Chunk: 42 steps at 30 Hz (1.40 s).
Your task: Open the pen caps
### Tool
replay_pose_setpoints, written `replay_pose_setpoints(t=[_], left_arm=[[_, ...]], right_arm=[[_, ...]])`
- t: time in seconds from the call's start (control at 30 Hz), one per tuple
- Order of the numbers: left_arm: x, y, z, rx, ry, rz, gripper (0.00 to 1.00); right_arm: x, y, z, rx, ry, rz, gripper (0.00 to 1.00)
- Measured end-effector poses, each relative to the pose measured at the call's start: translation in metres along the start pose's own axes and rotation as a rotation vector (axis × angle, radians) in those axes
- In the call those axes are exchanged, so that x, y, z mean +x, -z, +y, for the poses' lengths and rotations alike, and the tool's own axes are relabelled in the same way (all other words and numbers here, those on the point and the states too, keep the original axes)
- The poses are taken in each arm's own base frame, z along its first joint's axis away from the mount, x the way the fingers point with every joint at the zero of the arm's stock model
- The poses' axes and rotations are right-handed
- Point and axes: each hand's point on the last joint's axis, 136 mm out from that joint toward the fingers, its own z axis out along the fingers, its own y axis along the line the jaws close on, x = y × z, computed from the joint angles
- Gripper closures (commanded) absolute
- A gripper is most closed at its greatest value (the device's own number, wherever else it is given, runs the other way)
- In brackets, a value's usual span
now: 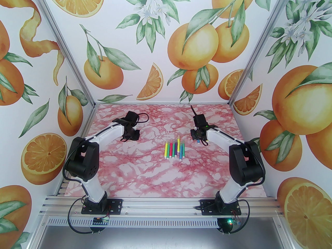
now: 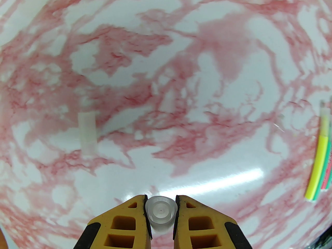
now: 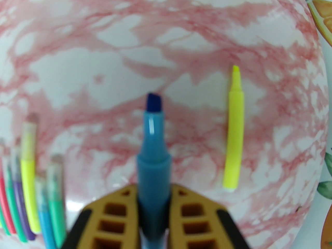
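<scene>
**1. Left gripper** [image 2: 160, 199]: two yellow-orange moulded fingers with hollow cells and thin black pads. It is clenched on item 2.

**2. Clear cap** [image 2: 161, 213]: a short, frosted, translucent plastic sleeve, round in section. Its closed end faces the left wrist camera and shows concentric rings. It is pinched between the pads above the desk.

**3. Loose cap** [image 2: 87, 133]: a pale, near-colourless sleeve that reads as a small rectangle. It lies flat on the desk, left of the left gripper and well apart from the pens.

**4. Desk** [image 1: 145, 170]: a flat, glossy sheet printed with pink-and-white marbling, catching a streak of light.

**5. Row of pens** [image 1: 175, 149]: thin, smooth plastic markers in yellow, green, pink, purple and blue. They lie side by side and touching at mid-desk, between the two arms. Pale tinted caps are on their far ends and white plugs on their near ends.

**6. Right gripper** [image 3: 154, 191]: the same yellow-orange build as item 1, closed around item 7.

**7. Blue pen** [image 3: 153, 152]: a round barrel stepping down to a tapered neck and a dark chisel tip. The tip is bare, and the pen points away from the wrist, above the desk.

**8. Yellow pen** [image 3: 234, 136]: a matte bright barrel with a bare chisel tip. It lies alone on the desk, right of the blue pen.

**9. Walls** [image 1: 166, 35]: white panels printed with oranges and leaves, enclosing the desk on three sides.
</scene>
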Motion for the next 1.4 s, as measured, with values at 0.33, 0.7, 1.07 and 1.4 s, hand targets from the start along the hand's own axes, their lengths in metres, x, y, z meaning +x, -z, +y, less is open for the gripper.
replay_pose_setpoints(t=[0.33,0.7,1.07,1.4], left_arm=[[0.004,-0.019,0.011,-0.029,-0.009,0.059,0.98],[0.001,-0.029,0.018,-0.011,-0.003,0.077,0.98],[0.002,-0.047,0.022,0.006,0.014,0.117,0.96],[-0.013,-0.054,0.033,-0.032,0.028,0.110,0.93]], right_arm=[[-0.007,-0.015,-0.014,0.023,0.003,0.029,1.00],[-0.002,-0.021,-0.026,0.050,0.006,0.066,1.00],[0.008,-0.029,-0.025,0.055,0.016,0.107,1.00],[0.007,-0.031,-0.027,0.064,0.016,0.112,1.00]])
